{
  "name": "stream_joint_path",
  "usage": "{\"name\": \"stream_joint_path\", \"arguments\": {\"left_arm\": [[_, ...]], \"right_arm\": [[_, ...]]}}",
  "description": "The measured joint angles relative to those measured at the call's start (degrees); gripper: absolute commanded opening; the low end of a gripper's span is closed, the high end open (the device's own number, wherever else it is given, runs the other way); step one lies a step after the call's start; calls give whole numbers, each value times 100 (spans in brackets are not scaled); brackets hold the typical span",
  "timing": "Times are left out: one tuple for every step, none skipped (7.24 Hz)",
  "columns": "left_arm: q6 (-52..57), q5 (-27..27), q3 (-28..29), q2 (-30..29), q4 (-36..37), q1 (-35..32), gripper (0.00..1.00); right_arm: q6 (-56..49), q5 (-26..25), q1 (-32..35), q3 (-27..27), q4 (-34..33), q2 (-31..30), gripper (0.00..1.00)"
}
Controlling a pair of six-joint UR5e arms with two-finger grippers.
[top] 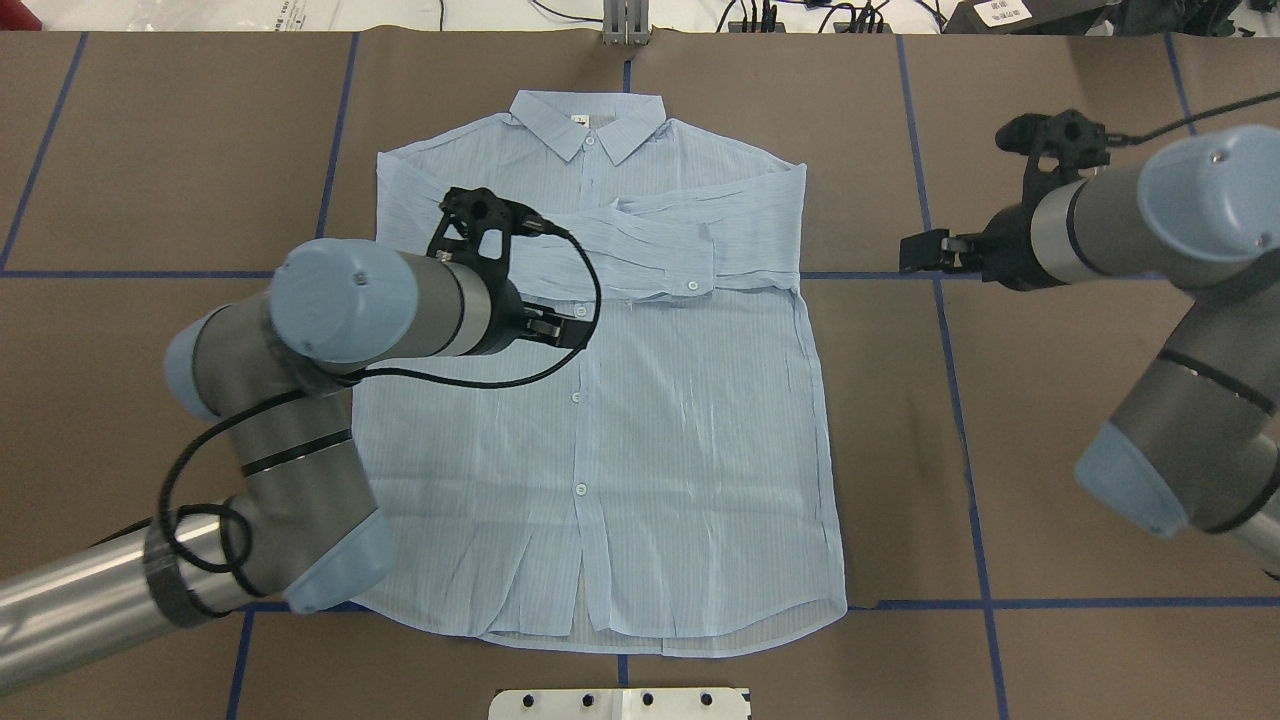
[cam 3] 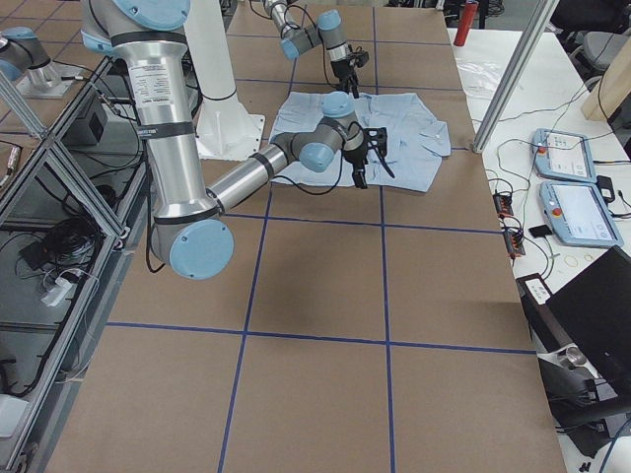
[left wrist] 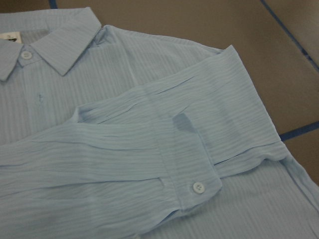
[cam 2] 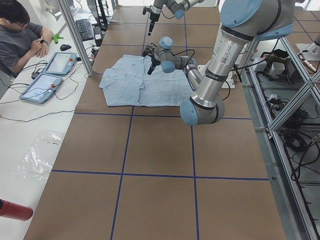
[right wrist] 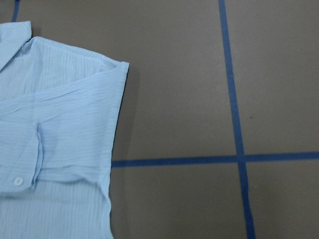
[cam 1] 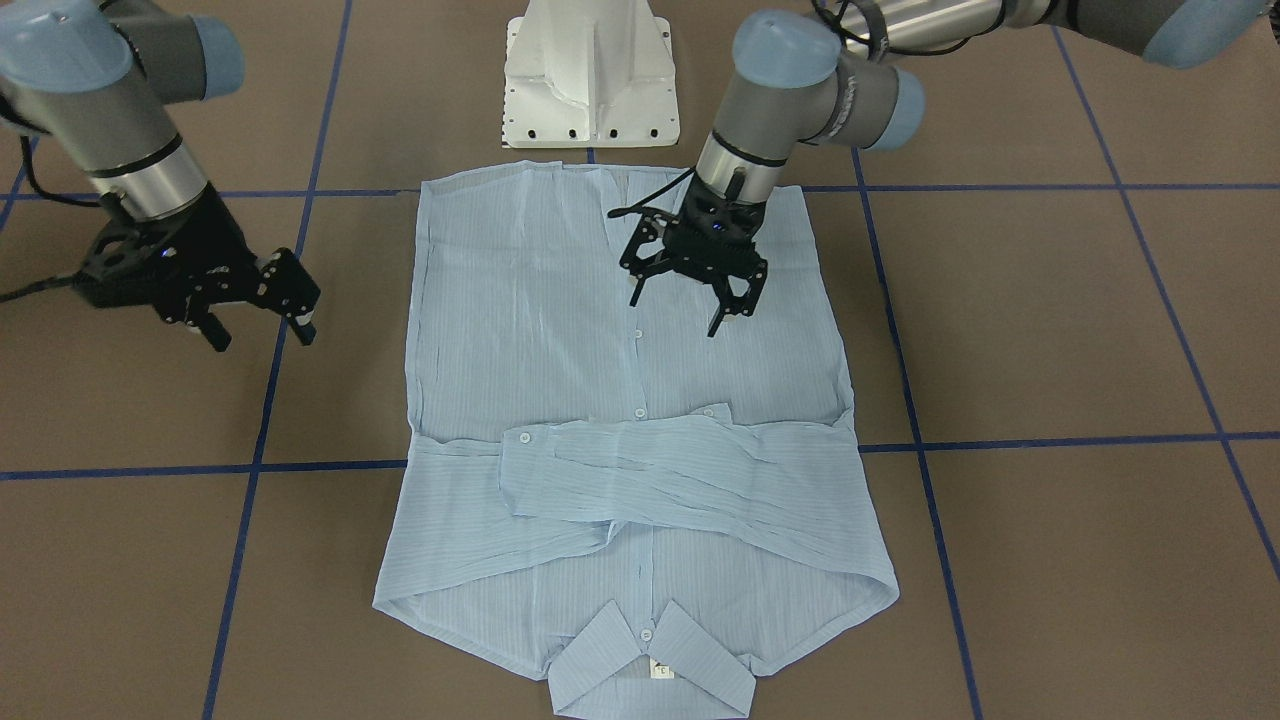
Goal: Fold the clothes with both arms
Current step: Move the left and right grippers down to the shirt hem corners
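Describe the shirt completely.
The shirt is thin, pale blue, finely striped, with white buttons, a pointed collar and a small neck label. It lies flat, front up and buttoned, on the brown table, collar away from the robot. Both sleeves are folded across the chest, one cuff on top. The left gripper hangs open above it.

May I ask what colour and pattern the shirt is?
Pale blue shirt, finely striped; clearest in the left wrist view.

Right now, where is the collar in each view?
Front-facing: collar bottom centre.
Overhead: collar top centre.
Exterior left: collar at shirt's left end.
Exterior right: collar at shirt's right end.
Left wrist: collar top left.
Right wrist: collar, top-left corner.
Shared landmark: buttoned cuff.
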Motion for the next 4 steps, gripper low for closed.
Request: {"name": "stream_joint_path", "arguments": {"left_arm": [[-334,7,-593,679,-4,80,100],[-925,49,-1054,1296,-63,298,100],[-1591,236,-1422,1855,-109,737,100],[-2193,550,-1660,2266,-127,1272,100]], "right_arm": [[567,-545,-700,485,-8,-399,100],[1052,-1217,-1451,790,-13,-667,100],[1423,-1825,-2111,949,-18,-790,100],[1668,-2245,-2569,1036,-20,-838,100]]}}
